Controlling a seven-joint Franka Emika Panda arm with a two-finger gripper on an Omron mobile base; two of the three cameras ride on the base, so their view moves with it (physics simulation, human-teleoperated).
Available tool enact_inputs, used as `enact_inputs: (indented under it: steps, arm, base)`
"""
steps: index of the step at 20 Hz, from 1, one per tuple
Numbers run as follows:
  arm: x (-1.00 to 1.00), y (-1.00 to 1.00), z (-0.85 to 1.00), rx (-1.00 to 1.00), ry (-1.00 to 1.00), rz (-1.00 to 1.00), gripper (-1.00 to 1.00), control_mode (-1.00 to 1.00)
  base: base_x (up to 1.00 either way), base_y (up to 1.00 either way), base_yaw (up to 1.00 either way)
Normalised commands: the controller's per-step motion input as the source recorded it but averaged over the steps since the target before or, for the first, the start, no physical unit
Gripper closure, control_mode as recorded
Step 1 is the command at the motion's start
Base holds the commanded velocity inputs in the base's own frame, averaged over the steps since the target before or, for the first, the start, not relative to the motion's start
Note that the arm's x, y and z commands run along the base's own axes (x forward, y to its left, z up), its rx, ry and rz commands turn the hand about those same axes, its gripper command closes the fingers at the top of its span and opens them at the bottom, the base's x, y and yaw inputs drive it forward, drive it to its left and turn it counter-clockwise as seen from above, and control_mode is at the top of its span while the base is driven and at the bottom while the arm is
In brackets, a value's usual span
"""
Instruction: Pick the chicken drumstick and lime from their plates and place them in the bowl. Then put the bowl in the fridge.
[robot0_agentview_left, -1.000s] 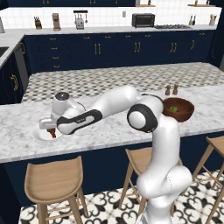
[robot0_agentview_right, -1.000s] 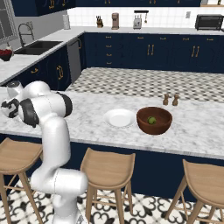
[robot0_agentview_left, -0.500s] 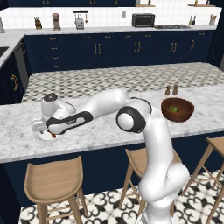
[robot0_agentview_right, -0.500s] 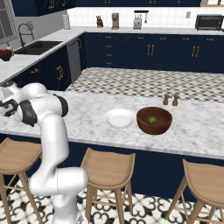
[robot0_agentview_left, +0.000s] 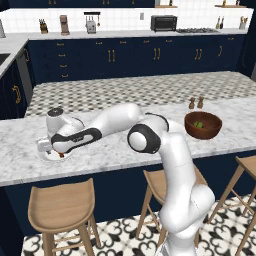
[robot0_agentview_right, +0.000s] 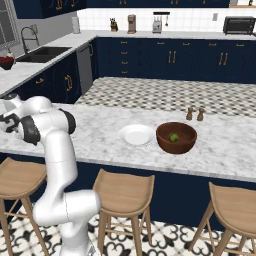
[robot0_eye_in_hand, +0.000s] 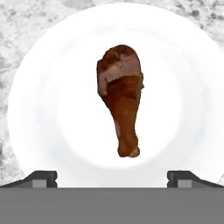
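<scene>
Chicken drumstick (robot0_eye_in_hand: 121, 98) lies on a white plate (robot0_eye_in_hand: 48, 87) on the marble bench (robot0_agentview_left: 125, 150), at the bench's left end. In the hand view the claw (robot0_eye_in_hand: 112, 177) hangs straight above it, jaws spread wide and empty; the two finger tips (robot0_eye_in_hand: 41, 178) sit at either side of the plate's lower rim, with the drumstick centred between them, well apart from both. Meaty end points away from the tips, bone stub toward them.

From the left base view the hand is low over that plate (robot0_agentview_left: 47, 155), a sliver of reddish-brown drumstick (robot0_agentview_left: 60, 155) showing under it.

Lime (robot0_agentview_right: 173, 137) sits inside the dark wooden bowl (robot0_agentview_right: 176, 138) toward the bench's right end. Second white plate (robot0_agentview_right: 137, 134) lies just left of the bowl, bare. Two small shakers (robot0_agentview_right: 195, 114) stand beyond the bowl.

Against the frame one second back: the arm has barely moved, the hand still low over the left plate. Bowl, lime and bare plate unchanged. Jaws as wide as before.
</scene>
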Motion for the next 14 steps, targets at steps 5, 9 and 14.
enact_inputs:
  steps: [5,9,14]
  arm:
    - [0.59,-0.07,-0.23,-0.01,0.01,0.00,-1.00,-1.00]
    - [0.63,0.01,-0.30,0.00,0.02,0.00,-1.00,-1.00]
    - [0.40,0.27,-0.34,0.00,0.03,0.00,-1.00,-1.00]
  base:
    - [0.00,0.00,0.00]
    - [0.00,0.00,0.00]
    - [0.00,0.00,0.00]
